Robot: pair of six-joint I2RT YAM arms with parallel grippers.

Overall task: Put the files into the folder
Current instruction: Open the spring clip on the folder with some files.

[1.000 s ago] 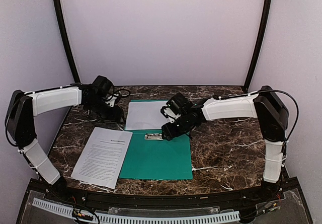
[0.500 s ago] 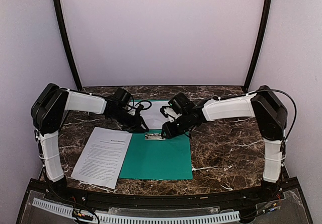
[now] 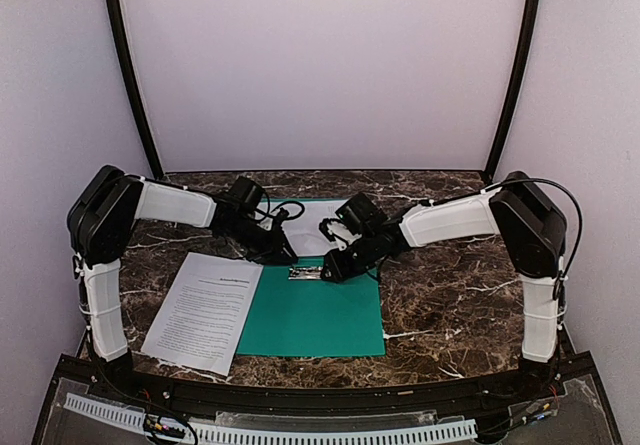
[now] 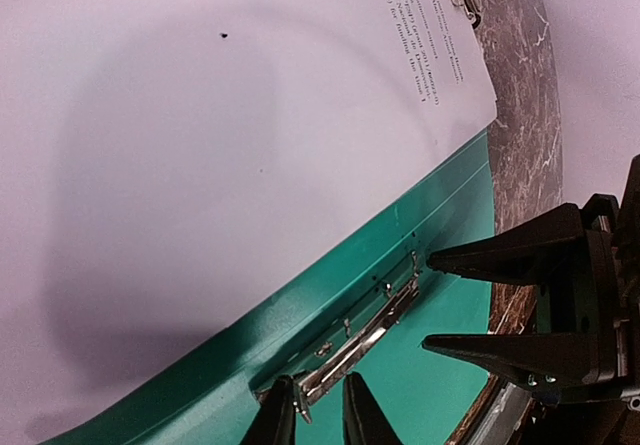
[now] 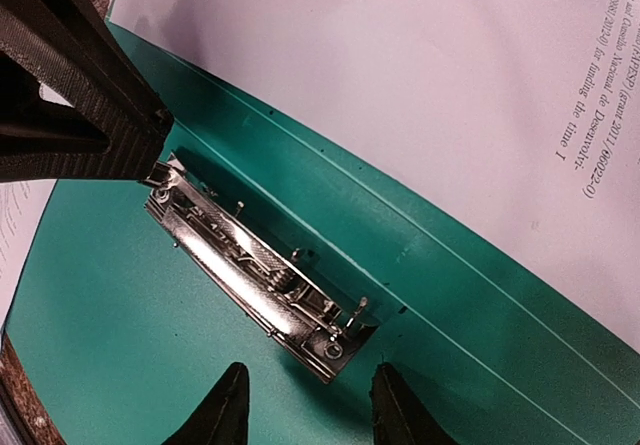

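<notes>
Noting the folder (image 5: 100,295) open flat beneath both hands, likely thin and slick, so its stiff metal clip (image 5: 255,265) looks the surest hold: left gripper (image 4: 318,417) is still part open at 1 end, right gripper (image 5: 308,405) is spread astride the other, and the 2 limp files lie as 1 sheet (image 4: 200,165) just beyond the fingertips and 1 loose sheet (image 3: 205,310) off the left gripper's outer side.

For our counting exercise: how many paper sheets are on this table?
2. One sheet lies on the table left of the folder; the other on its far flap, partly hidden.
</notes>
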